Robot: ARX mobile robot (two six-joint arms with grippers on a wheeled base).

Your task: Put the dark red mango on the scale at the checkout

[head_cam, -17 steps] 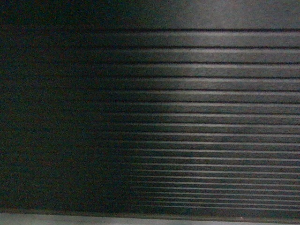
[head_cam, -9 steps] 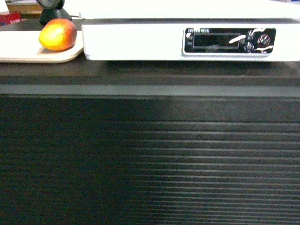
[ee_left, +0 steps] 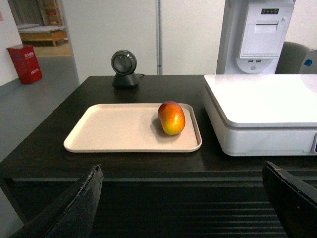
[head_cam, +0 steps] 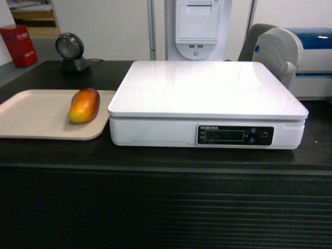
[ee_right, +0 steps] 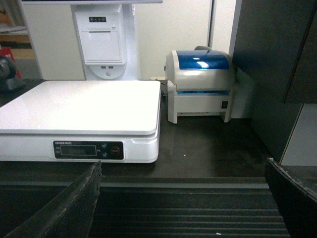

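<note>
View raised to countertop; dark red mango beyond spread left hand.

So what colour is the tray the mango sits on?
Plain beige tray, no pattern; the left wrist view shows it best, under the mango.

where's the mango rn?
Head view, left side: the dark red mango lies on the beige tray near its right edge, just left of the scale.

White wall, grey floor, red bin, wooden shelf.
</note>
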